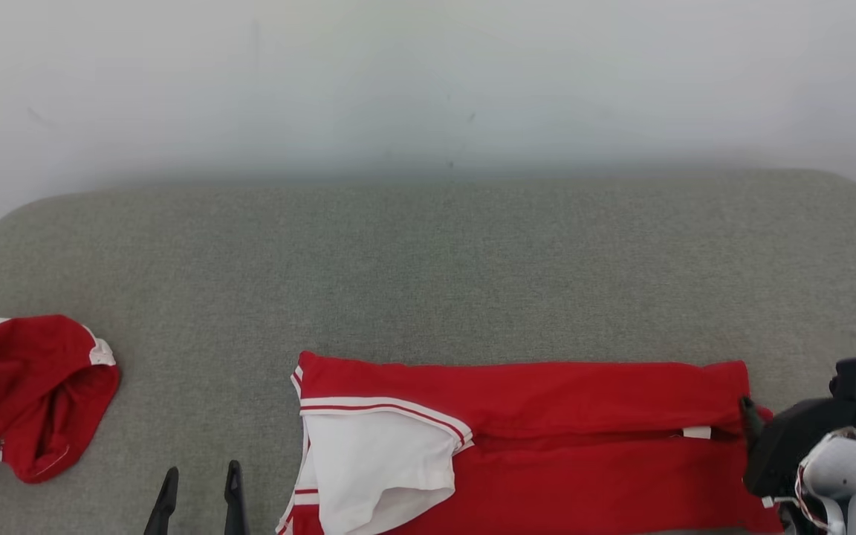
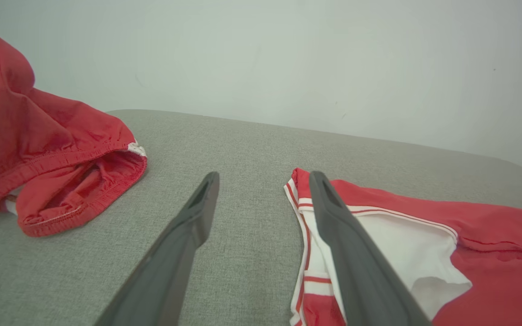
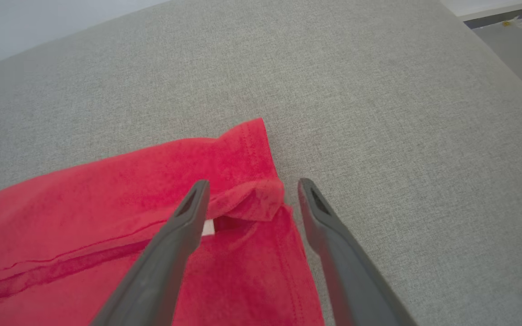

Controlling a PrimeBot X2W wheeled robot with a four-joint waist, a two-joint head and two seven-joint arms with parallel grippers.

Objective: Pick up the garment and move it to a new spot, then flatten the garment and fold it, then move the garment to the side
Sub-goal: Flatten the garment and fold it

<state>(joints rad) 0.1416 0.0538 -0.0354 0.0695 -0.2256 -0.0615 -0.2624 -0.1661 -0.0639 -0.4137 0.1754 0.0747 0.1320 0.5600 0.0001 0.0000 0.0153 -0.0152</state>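
1. The folding step seems to be under way: the red-and-white shirt [image 1: 547, 446] is lying folded lengthwise on the grey cushion [image 1: 428, 260], toward 5 o'clock in the head view. Red shorts [image 1: 27, 394] are sitting well apart at 8 o'clock.
2. The right gripper [image 3: 254, 182] is hovering with its jaws wide apart, straddling the shirt's hem corner and clasping nothing.
3. The left gripper [image 2: 264, 174] is likewise standing wide apart and empty, with the sleeve end just beside it at 3 o'clock.
4. Next, I judge, the right gripper is needing to pinch its end of the shirt for another fold.
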